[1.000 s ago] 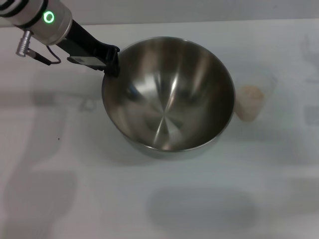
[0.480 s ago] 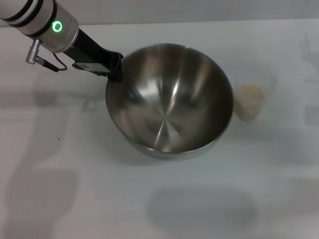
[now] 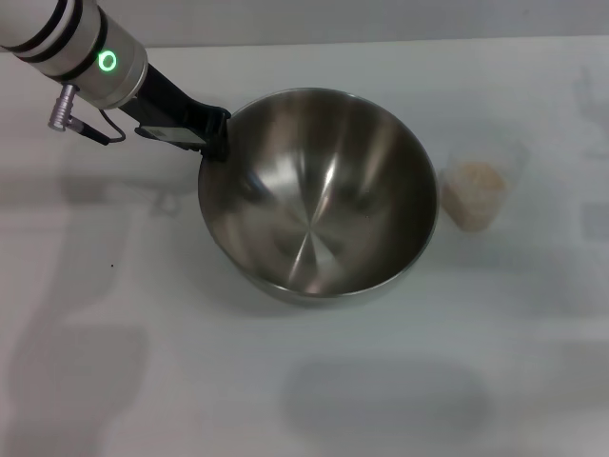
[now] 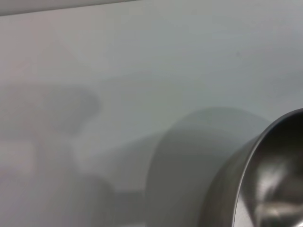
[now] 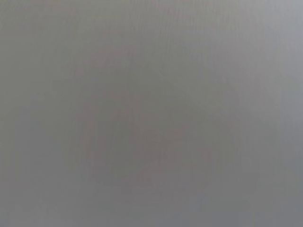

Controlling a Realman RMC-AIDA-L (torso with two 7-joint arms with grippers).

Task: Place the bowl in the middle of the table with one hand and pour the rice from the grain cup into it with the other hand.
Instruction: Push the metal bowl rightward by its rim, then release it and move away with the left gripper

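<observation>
One bowl [image 3: 319, 195] is seen on the tabletop [image 3: 143, 381], roughly midway between the left and right edges and somewhat toward the far edge. Its rim is gripped on the far-left side by the left claw [image 3: 217, 133], which is closed on the metal lip; the hold at the rim is judged to let the bowl be steered into the middle without the inside being blocked. The bowl looks tipped slightly, so it cannot be told whether it rests flat yet. In the left wrist view only the bowl's wall and rim [image 4: 255, 175] are shown above bare tabletop.

One grain cup [image 3: 474, 193] stands upright just beside the bowl, toward the right edge, with the rice [image 3: 473, 181] inside it. It is probably left there within reach for pouring. The right claw is not seen in any view.
</observation>
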